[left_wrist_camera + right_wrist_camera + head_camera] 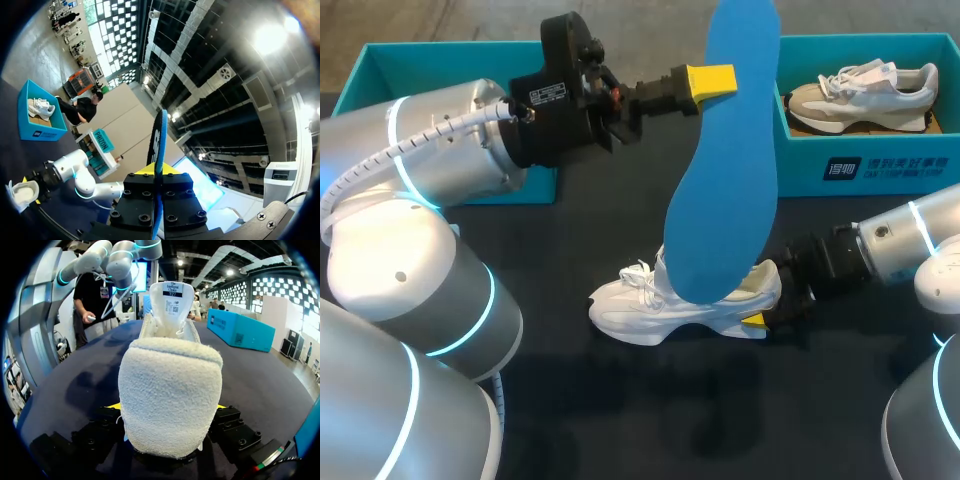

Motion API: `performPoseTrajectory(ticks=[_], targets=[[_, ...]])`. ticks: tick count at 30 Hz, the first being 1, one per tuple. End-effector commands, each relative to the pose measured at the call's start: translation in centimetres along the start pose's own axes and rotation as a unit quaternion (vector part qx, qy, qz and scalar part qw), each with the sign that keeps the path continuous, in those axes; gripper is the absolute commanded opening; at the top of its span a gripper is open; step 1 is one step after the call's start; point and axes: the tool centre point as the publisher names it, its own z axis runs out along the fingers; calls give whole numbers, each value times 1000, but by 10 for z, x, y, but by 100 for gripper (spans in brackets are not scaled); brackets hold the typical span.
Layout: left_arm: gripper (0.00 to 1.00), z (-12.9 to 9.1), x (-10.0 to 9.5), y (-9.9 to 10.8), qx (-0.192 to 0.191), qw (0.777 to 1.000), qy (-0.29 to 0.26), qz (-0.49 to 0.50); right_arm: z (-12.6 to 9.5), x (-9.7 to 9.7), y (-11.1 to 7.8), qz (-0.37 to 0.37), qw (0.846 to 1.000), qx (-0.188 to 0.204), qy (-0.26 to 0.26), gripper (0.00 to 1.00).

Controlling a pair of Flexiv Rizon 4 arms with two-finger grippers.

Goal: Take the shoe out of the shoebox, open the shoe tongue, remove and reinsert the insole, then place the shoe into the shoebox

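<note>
1. Insole point(725, 170), blue, hangs over the middle of the table point(570, 420), standing roughly on end with its broad face towards the head camera.
2. Left gripper point(715, 80) comes in from the left and grips the insole near its upper end. In the left wrist view its fingers are clenched on the insole point(159, 150) from both sides, with the insole seen edge-on ahead of the gripper point(159, 170).
3. From above, the insole's lower end overlaps the opening of the shoe point(660, 305). I cannot tell whether the two touch.
4. The shoe, white, stands upright on the table, out of the box, toe pointing left and heel right.
5. Right gripper point(760, 320) comes in low from the right and grasps the shoe at the heel. In the right wrist view the fleecy heel point(170, 390) fills the gap between the yellow tips, one on each side.
6. The tongue point(172, 295) stands up, label showing.
7. The box point(880, 165), teal, sits at the far right of the table with a second shoe point(865, 95) inside.
8. Another teal tray point(440, 55) sits at the far left, partly behind the left arm.
</note>
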Motion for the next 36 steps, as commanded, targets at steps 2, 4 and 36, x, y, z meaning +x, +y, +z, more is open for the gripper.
performPoseTrajectory(ticks=[2,4,36], targets=[[0,-8,7,10,43,999,3,4,3,-1,-5,0,1000,2,0,0],[0,-9,6,10,47,999,6,6,3,-1,-5,0,1000,2,0,0],[0,-10,6,10,50,999,7,6,3,-1,-5,0,1000,2,0,100]])
